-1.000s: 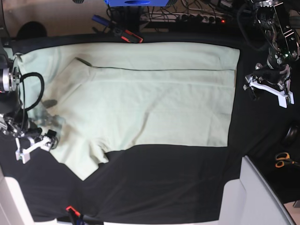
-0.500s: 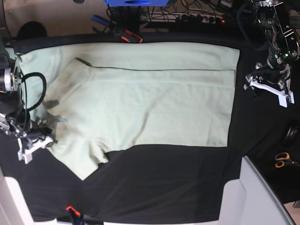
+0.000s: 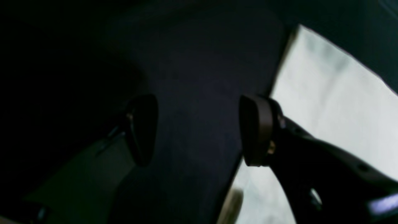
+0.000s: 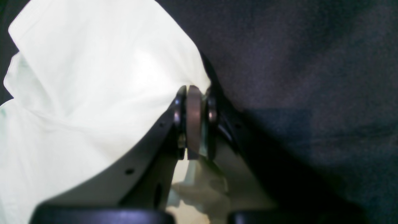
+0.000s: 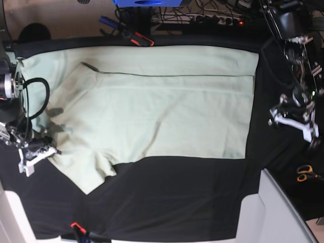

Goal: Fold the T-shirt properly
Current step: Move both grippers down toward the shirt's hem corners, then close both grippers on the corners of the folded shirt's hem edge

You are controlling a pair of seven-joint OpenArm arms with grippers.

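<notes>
The pale mint T-shirt [image 5: 152,111] lies spread flat on the black cloth [image 5: 177,197], with a folded band along its far side. At the left of the base view my right gripper [image 5: 36,154] sits at the shirt's sleeve edge. In the right wrist view this gripper [image 4: 194,93] is shut on a bunched edge of the T-shirt [image 4: 93,77]. My left gripper [image 5: 293,121] hangs over the black cloth just right of the shirt's right edge. In the left wrist view it [image 3: 199,130] stands open with only dark cloth between its pads, and the T-shirt [image 3: 335,102] lies beside it.
Orange-handled scissors [image 5: 305,173] lie at the right edge. A white surface [image 5: 273,212] juts in at the front right. A red and black tool [image 5: 136,38] and cables lie behind the shirt. A small red item [image 5: 76,226] sits at the front left.
My right gripper has gone from open to shut on the shirt's left edge. My left arm has moved toward the front along the shirt's right side, still open.
</notes>
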